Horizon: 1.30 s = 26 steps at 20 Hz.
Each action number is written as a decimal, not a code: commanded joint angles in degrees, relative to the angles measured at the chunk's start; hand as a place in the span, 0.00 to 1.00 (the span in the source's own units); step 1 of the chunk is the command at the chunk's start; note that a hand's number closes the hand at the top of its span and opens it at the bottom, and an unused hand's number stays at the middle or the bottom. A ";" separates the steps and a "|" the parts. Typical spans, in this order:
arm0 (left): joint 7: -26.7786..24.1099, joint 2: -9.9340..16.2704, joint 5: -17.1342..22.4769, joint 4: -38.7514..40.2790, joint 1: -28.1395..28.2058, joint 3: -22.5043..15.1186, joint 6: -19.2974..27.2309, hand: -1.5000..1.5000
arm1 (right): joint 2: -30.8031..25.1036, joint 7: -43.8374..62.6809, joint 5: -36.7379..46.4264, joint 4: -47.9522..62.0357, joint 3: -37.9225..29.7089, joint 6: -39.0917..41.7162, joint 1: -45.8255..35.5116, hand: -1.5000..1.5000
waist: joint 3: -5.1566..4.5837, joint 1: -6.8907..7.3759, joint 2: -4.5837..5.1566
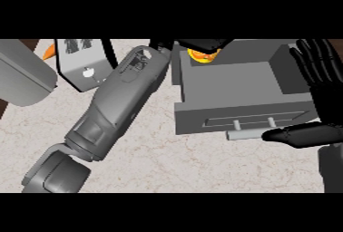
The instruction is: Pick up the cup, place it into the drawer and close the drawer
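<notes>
Head view: the left hand (204, 44) is over the far end of the open drawer (237, 86), fingers curled on the yellow-orange cup (203, 55). The right hand (315, 90) rests, fingers straight, beside the drawer's right wall, nearer its handle (246, 132).

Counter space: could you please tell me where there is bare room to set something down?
Bare counter lies in front of the drawer, between the left forearm and right hand. The drawer's floor is mostly free. It is crowded at the drawer's far edge, where the left hand holds the cup.
</notes>
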 commanded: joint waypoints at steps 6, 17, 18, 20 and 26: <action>3.93 -0.01 2.25 9.00 -1.34 -9.97 -4.49 1.00 | 0.04 -0.84 -0.18 1.62 1.37 1.21 -3.34 0.00 | 0.05 -3.78 1.10; -2.04 -0.01 11.51 4.49 4.53 -11.40 -3.63 0.00 | 2.79 0.73 -5.75 1.79 6.84 6.44 -7.38 0.00 | -0.08 -8.18 2.16; -2.12 -0.01 12.75 3.87 4.05 -11.15 -2.91 0.00 | 2.77 -0.27 -6.77 2.59 7.16 8.15 -5.68 0.00 | -0.01 -8.19 2.04; -4.23 -0.01 14.77 2.84 3.97 -10.57 -5.80 0.00 | 2.29 -0.02 -7.98 2.22 9.46 11.33 -6.91 1.00 | -0.07 -7.42 2.14; -9.93 -0.01 20.05 0.86 2.10 -8.62 -3.39 0.00 | -2.70 4.84 -10.98 3.15 15.03 21.58 -6.15 1.00 | -0.09 -5.10 1.26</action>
